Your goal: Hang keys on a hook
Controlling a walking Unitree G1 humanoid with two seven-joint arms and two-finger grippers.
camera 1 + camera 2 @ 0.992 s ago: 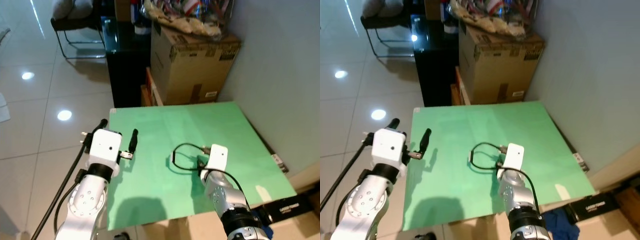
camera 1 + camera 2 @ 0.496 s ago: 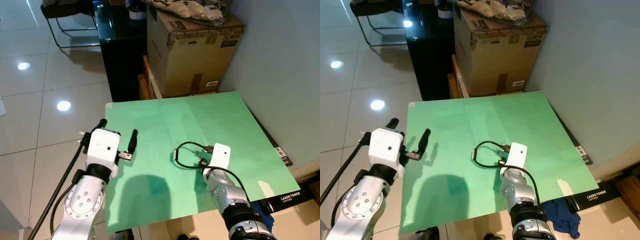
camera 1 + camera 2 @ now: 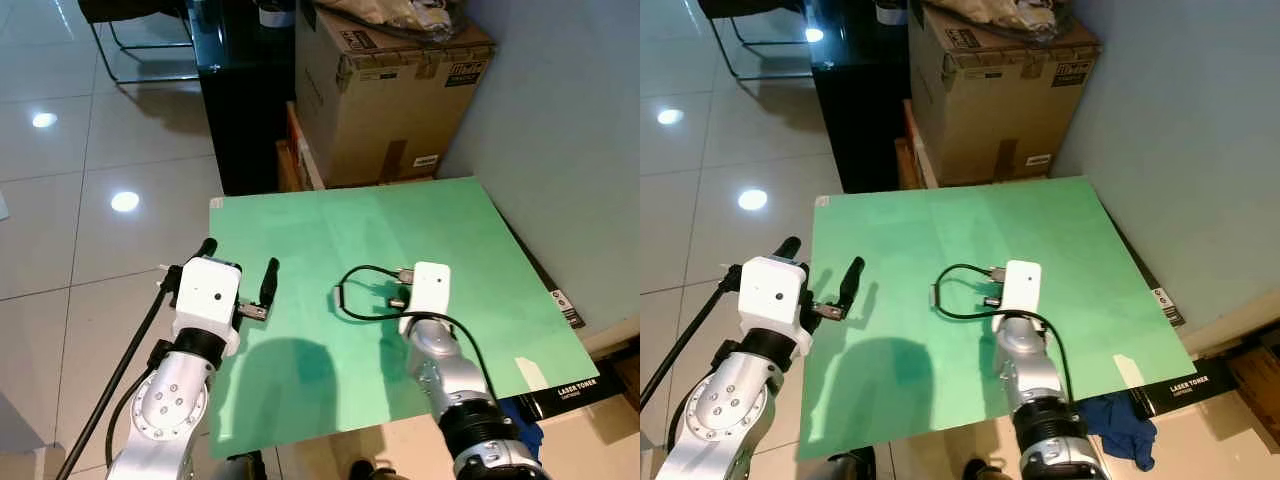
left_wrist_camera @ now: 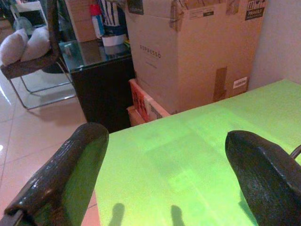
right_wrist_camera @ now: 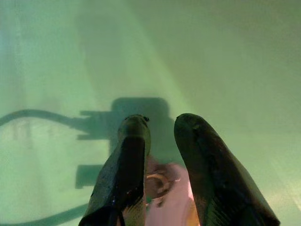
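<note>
Green worktop [image 3: 300, 230] fills the centre of the frame, with the keys [image 5: 157, 183], on a pink tag, pinched between the two black fingers [image 5: 127, 160] of the right hand [image 5: 160, 141] at lower centre, just above the surface. A black cord loop [image 3: 350, 300] trails from the hand across the worktop. At lower left, the left hand [image 3: 238, 285] hovers over the worktop's edge, fingers spread wide and holding nothing. A cardboard box [image 3: 390, 90] and black cabinet [image 3: 245, 100] stand at upper centre.
</note>
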